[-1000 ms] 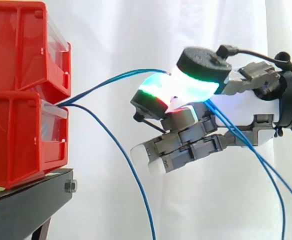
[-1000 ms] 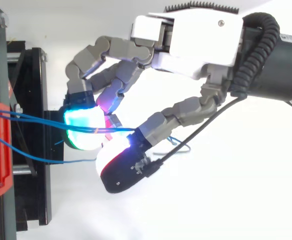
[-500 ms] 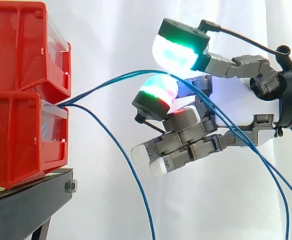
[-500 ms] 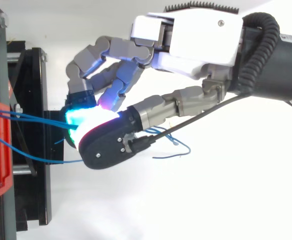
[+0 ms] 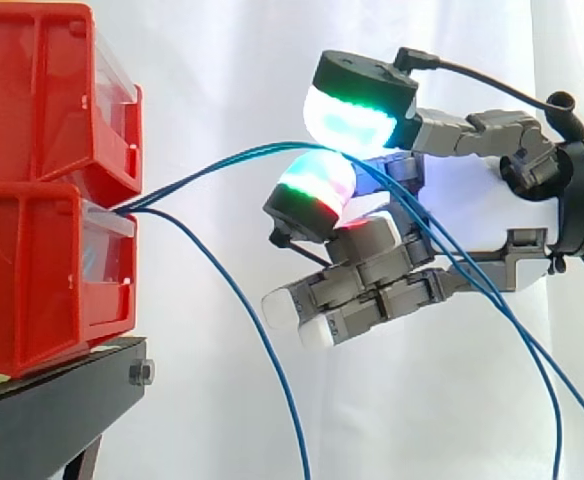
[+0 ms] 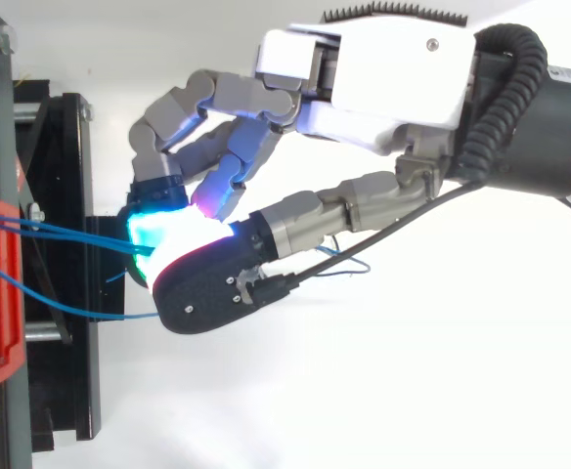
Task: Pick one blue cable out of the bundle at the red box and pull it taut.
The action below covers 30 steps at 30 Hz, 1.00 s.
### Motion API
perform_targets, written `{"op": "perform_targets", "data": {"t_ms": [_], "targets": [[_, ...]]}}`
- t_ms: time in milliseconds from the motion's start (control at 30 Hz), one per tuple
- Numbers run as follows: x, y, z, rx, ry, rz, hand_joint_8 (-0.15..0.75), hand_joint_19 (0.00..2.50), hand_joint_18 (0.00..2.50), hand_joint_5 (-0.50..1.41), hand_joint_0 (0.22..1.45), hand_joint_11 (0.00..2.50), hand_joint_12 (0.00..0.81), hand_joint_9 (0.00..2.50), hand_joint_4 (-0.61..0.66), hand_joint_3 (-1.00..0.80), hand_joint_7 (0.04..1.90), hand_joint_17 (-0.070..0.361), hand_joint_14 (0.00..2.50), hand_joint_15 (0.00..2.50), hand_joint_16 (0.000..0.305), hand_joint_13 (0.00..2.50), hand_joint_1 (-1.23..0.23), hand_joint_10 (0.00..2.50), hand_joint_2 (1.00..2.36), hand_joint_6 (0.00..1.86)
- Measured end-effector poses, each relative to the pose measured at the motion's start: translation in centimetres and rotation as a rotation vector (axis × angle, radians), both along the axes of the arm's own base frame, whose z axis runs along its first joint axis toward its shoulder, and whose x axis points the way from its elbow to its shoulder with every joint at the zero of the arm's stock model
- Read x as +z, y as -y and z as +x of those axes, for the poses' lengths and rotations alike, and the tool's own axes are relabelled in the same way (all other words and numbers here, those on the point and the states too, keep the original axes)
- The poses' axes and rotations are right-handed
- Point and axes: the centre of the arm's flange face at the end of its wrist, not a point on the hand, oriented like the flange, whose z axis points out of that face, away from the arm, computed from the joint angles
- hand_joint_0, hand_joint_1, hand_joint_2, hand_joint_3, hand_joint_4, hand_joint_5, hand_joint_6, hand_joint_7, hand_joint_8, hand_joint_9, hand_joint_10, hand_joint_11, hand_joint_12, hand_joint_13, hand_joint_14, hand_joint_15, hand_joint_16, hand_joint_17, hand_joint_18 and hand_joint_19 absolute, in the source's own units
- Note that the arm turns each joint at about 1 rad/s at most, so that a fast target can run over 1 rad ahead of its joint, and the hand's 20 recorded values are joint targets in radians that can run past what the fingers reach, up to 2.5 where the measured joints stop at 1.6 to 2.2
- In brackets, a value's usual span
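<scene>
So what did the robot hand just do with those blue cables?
The thumb of the hand lifted up off the blue cables, letting go of its pinch. They now just lie across a glowing finger pad. The red bins and the hanging cable stayed put.

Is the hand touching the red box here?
Apart. The side view shows white curtain between the hand and the red box; blue cables alone cross the gap.

Blue cables (image 5: 242, 155) btwn hand (image 5: 512, 225), red bins (image 5: 32, 250)
</scene>
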Motion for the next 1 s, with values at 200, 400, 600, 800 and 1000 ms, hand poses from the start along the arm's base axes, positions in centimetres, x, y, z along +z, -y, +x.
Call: {"op": "perform_targets", "data": {"t_ms": [200, 400, 600, 800, 1000], "targets": [[-0.03, 0.0, -0.02, 0.0, -0.001, 0.0, 0.32, 0.33, 0.5, -0.17, 0.57, 1.34, 0.361, 1.06, 0.14, -0.5, 1.04, 0.123, 0.01, 0.35, 0.055, 0.59, -0.76, 0.01, 1.0, 0.91], [-0.02, 0.01, -0.02, -0.001, -0.001, 0.0, 0.339, 0.35, 0.5, -0.16, 0.51, 1.33, 0.379, 1.08, 0.15, -0.5, 1.06, 0.13, 0.01, 0.35, 0.058, 0.6, -0.68, 0.01, 1.0, 0.9], [-0.02, -0.03, -0.01, -0.004, -0.001, 0.0, 0.333, 0.36, 0.5, -0.16, 0.53, 1.33, 0.378, 1.08, 0.15, -0.5, 1.07, 0.128, 0.01, 0.36, 0.057, 0.6, -0.69, 0.01, 1.0, 0.9], [-0.01, -0.12, 0.0, -0.004, -0.001, 0.0, 0.316, 0.36, 0.5, -0.15, 0.62, 1.35, 0.361, 1.08, 0.14, -0.31, 1.12, 0.12, 0.01, 0.35, 0.053, 0.6, -0.76, 0.01, 1.01, 0.9], [0.0, -0.17, 0.0, -0.003, -0.001, 0.0, 0.304, 0.26, 0.52, -0.16, 0.76, 1.35, 0.354, 1.06, 0.02, -0.5, 1.14, 0.119, 0.01, 0.33, 0.053, 0.6, -0.91, 0.01, 1.0, 0.91]]}}
